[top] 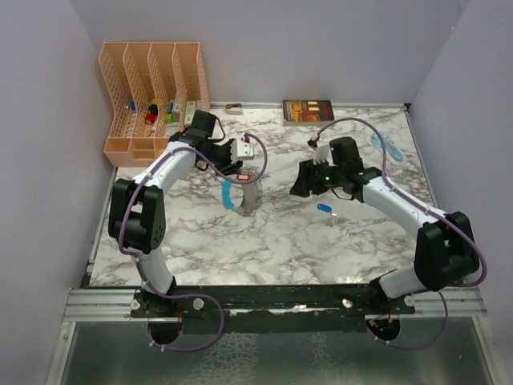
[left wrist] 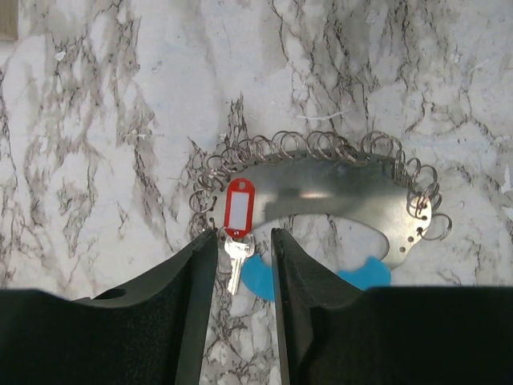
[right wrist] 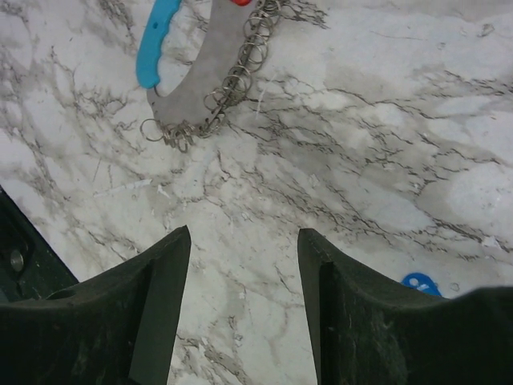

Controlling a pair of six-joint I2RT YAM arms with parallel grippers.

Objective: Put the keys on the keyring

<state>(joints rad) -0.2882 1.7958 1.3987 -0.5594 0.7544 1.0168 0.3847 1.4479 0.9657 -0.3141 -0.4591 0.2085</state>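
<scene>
Left gripper (left wrist: 243, 234) and right gripper (right wrist: 244, 233) both gape empty; closing the left carelessly could shove the red key (left wrist: 239, 210) aside or snag the keyring (left wrist: 321, 188).

red key (left wrist: 238, 216): flat, touching keyring (left wrist: 337, 188) rim | keyring: curved, lying flat | blue key (top: 324, 208): well apart
</scene>
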